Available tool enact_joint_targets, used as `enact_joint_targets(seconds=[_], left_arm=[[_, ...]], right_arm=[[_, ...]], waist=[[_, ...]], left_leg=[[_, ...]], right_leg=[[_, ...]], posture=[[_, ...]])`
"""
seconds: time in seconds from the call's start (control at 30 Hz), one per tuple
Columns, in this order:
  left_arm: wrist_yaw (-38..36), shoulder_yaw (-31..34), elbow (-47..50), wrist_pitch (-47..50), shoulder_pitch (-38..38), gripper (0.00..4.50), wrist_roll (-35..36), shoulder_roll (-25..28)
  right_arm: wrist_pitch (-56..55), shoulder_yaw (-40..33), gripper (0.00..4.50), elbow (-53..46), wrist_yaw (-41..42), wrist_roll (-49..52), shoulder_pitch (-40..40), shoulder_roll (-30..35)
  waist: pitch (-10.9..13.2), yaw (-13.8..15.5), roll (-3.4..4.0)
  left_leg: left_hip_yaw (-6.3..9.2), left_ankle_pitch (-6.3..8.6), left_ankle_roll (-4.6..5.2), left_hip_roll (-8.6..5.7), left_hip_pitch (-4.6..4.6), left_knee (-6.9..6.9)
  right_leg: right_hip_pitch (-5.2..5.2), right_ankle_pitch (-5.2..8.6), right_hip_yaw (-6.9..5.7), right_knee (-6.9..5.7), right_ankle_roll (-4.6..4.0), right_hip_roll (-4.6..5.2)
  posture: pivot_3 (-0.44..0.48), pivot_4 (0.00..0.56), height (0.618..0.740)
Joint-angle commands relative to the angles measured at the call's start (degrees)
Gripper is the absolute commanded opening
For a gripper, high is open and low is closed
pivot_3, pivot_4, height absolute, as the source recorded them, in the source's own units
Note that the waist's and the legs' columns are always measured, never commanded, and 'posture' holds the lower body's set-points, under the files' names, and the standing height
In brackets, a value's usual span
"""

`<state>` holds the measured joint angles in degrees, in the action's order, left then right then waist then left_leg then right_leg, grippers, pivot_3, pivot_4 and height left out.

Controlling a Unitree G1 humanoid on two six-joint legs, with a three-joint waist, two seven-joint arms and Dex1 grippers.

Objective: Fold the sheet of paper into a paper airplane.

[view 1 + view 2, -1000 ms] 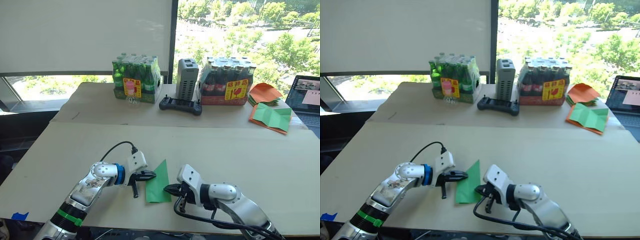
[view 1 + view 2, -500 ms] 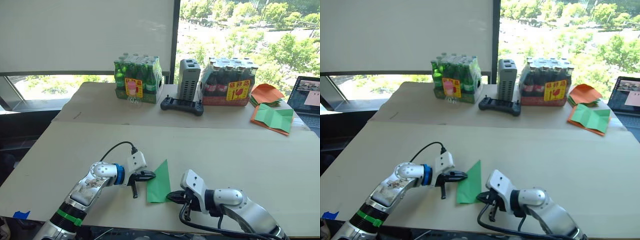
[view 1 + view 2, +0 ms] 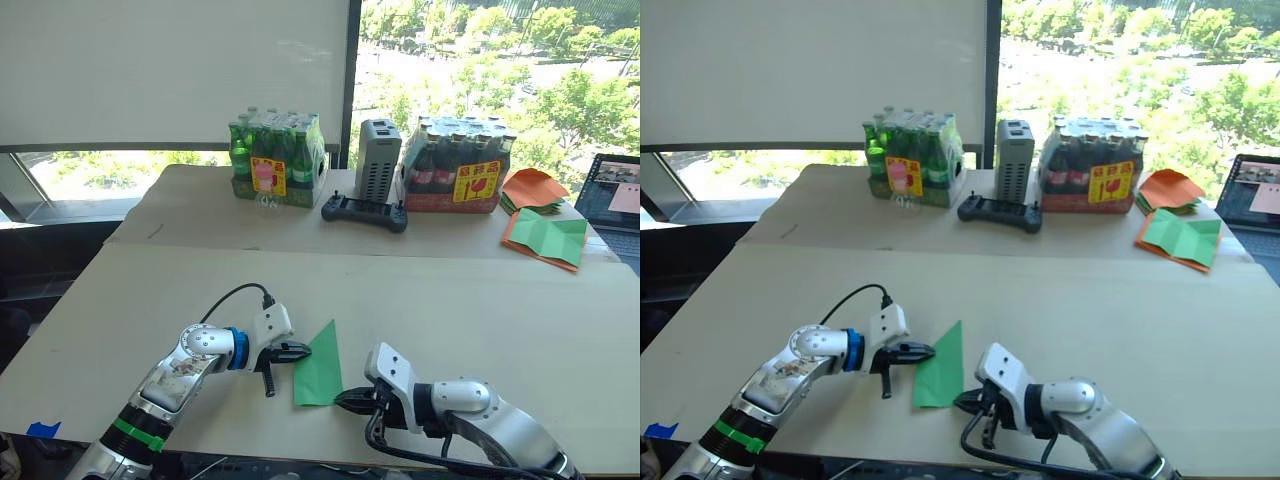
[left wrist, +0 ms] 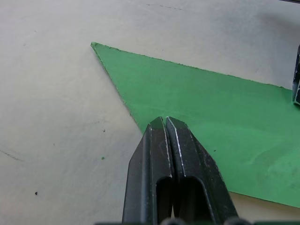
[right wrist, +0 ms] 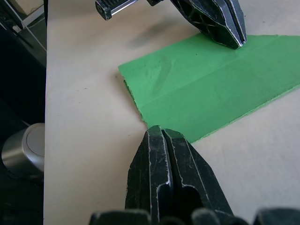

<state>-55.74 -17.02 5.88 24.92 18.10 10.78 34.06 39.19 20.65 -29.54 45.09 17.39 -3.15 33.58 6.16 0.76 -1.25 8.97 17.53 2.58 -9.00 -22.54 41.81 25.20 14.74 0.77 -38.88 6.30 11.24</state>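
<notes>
Head camera: a folded green paper (image 3: pixel 320 356) lies flat near the front edge of the table (image 3: pixel 480 300). The left gripper (image 3: pixel 303 351) touches its left edge; the right gripper (image 3: pixel 342 401) sits at its near right corner.

Left wrist camera: fingers pressed together over the paper.

Right wrist camera: fingers closed, tips at the paper's corner.

Two bottle packs (image 3: pixel 274 158), two green papers (image 3: pixel 320 365), one controller (image 3: pixel 364 211), one laptop (image 3: pixel 612 195).
</notes>
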Motion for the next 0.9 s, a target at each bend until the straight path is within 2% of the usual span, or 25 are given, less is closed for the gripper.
enact_joint_targets(seconds=[0.03,0.13,0.27,0.37,0.47,0.5,0.6,0.73,0.8,0.9], left_arm=[[0.4,-0.5,-1.2,1.3,-0.7,0.09,-1.3,0.5],[0.6,2.4,0.2,2.7,0.2,0.09,1.2,0.2],[0.5,6.5,1.2,3.8,1.7,0.09,3.5,1.0],[-1.1,8.1,1.3,2.4,3.0,0.09,3.8,3.0],[-3.9,7.9,1.1,-0.8,3.4,0.09,3.2,4.9],[-5.7,7.0,0.3,-3.5,3.7,0.61,2.2,6.0],[-8.4,4.8,-4.9,-16.5,5.7,1.49,-2.8,7.8],[-12.5,2.7,-15.7,-36.6,11.2,2.85,-6.6,6.8],[-15.0,1.0,-22.9,-49.1,15.8,2.85,-8.3,5.4],[-18.3,-1.6,-31.7,-62.3,20.8,2.85,-9.4,2.7]], right_arm=[[0.4,-3.9,0.00,0.8,0.5,4.0,0.7,-1.0],[2.2,-9.9,0.00,-0.1,0.7,10.0,-0.7,-2.6],[4.7,-14.0,0.00,-1.1,-0.3,15.0,-2.0,-4.3],[4.7,-14.4,0.00,-0.3,-2.3,14.7,-2.5,-5.2],[4.3,-14.0,0.00,0.5,-3.6,13.7,-2.6,-5.5],[4.3,-14.4,0.00,0.6,-4.0,13.9,-2.6,-5.7],[4.4,-15.4,0.00,0.2,-4.9,14.7,-2.7,-6.0],[4.3,-16.4,0.00,-0.8,-5.1,15.5,-2.3,-6.0],[4.1,-16.9,0.00,-1.5,-5.1,16.0,-2.0,-5.9],[3.8,-17.0,0.00,-1.9,-5.1,16.1,-1.8,-5.4]], waist=[[0.0,0.0,-0.03],[0.2,0.0,0.00],[0.5,0.0,-0.02],[0.5,-0.1,-0.05],[0.5,-0.1,-0.05],[0.5,-0.1,-0.04],[0.5,-0.1,-0.02],[0.5,0.1,-0.04],[0.5,0.2,-0.05],[0.5,0.3,-0.07]], left_leg=[[0.00,0.00,0.00,0.00,0.00,-0.01],[-0.01,0.00,-0.01,-0.02,-0.05,0.00],[0.03,-0.03,-0.04,-0.01,-0.18,0.00],[0.06,-0.29,-0.50,-0.03,-0.57,0.01],[0.04,-0.31,-0.54,-0.07,-0.84,0.05],[0.03,-0.31,-0.54,-0.07,-0.84,0.05],[0.03,-0.31,-0.53,-0.07,-0.87,0.05],[0.02,-0.32,-0.54,-0.07,-0.92,0.07],[0.02,-0.32,-0.54,-0.08,-0.95,0.10],[0.06,-0.31,-0.53,-0.09,-1.12,0.27]], right_leg=[[0.00,0.00,0.00,0.00,0.00,0.00],[0.04,0.00,0.03,0.01,0.00,0.01],[0.18,-0.01,0.00,-0.02,-0.01,-0.01],[0.62,-0.02,-0.01,-0.08,-0.03,0.02],[0.92,-0.04,0.01,-0.13,-0.05,0.11],[0.91,-0.04,0.01,-0.11,-0.05,0.11],[0.94,-0.04,0.00,-0.09,-0.05,0.12],[0.93,-0.04,-0.01,-0.08,-0.06,0.13],[0.94,-0.05,-0.02,-0.09,-0.06,0.14],[0.97,-0.06,-0.11,-0.07,-0.06,0.18]], posture=[[0.000,0.150,0.675],[0.000,0.150,0.675],[0.000,0.150,0.675],[0.000,0.150,0.675],[0.000,0.150,0.675],[0.000,0.150,0.675],[0.000,0.150,0.675],[0.000,0.150,0.675],[0.000,0.150,0.675],[0.000,0.150,0.675]])
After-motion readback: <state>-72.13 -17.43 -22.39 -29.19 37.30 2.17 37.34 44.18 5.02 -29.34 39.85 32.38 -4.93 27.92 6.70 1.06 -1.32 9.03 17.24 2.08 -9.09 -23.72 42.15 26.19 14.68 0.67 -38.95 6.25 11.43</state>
